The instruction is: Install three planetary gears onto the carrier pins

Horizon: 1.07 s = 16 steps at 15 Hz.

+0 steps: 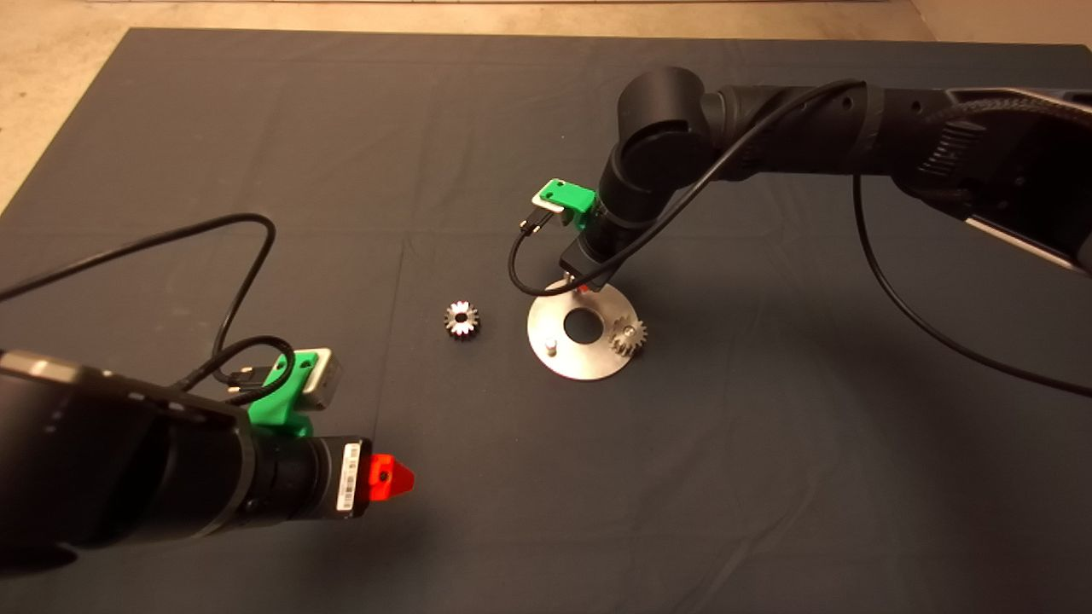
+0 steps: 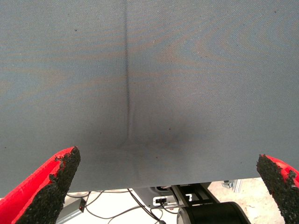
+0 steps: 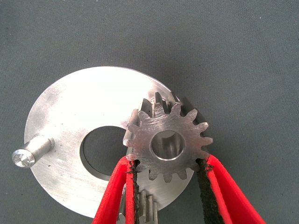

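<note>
In the right wrist view my right gripper [image 3: 167,162] is shut on a planetary gear [image 3: 166,140], which hangs flat over the edge of the round silver carrier disc [image 3: 70,112]. Whatever lies under that gear is hidden. One bare carrier pin [image 3: 29,152] stands across the disc's central hole. The teeth of a second gear [image 3: 142,205] show between the fingers. From above, my right gripper [image 1: 580,288] is over the far edge of the disc [image 1: 559,320], the second gear [image 1: 627,337] sits on a pin, and the bare pin [image 1: 551,346] stands at the near left. A third gear [image 1: 461,319] lies loose on the mat.
My left gripper [image 1: 391,477] waits at the lower left, open over bare mat [image 2: 187,70]. Cables loop beside both wrists. The mat's far edge meets a pale floor [image 1: 51,77].
</note>
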Each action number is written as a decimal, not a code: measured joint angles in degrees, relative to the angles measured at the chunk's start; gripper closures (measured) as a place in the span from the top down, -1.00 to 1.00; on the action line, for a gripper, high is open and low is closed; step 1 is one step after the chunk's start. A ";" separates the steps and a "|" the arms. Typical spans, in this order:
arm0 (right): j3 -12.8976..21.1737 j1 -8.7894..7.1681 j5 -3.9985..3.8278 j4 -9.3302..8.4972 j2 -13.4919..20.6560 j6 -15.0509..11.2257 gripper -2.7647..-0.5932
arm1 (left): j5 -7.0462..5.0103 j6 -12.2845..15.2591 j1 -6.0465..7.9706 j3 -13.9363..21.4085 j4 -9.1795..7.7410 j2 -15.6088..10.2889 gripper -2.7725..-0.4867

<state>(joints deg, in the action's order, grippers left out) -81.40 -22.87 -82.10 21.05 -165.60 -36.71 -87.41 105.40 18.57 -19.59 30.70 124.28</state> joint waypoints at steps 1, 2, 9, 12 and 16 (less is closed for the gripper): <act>0.00 0.00 0.01 -0.01 0.00 0.00 -0.94 | 0.00 0.00 0.00 0.00 0.00 0.00 0.98; -0.02 0.00 0.01 -0.02 0.00 0.00 -0.94 | 0.00 0.00 0.00 0.00 0.00 0.00 0.98; -0.36 -0.02 0.01 -0.02 -0.15 0.01 -0.94 | 0.00 0.00 0.00 0.00 0.00 -0.01 0.98; -0.38 -0.02 0.02 -0.02 -0.15 0.00 -0.94 | 0.00 0.00 0.00 0.00 0.00 0.00 0.98; -0.38 -0.02 0.02 -0.02 -0.15 0.00 -0.94 | 0.00 0.00 0.00 0.00 0.00 0.00 0.98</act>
<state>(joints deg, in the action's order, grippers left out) -81.77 -22.89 -82.08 21.03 -165.74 -36.71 -87.41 105.40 18.57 -19.59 30.70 124.28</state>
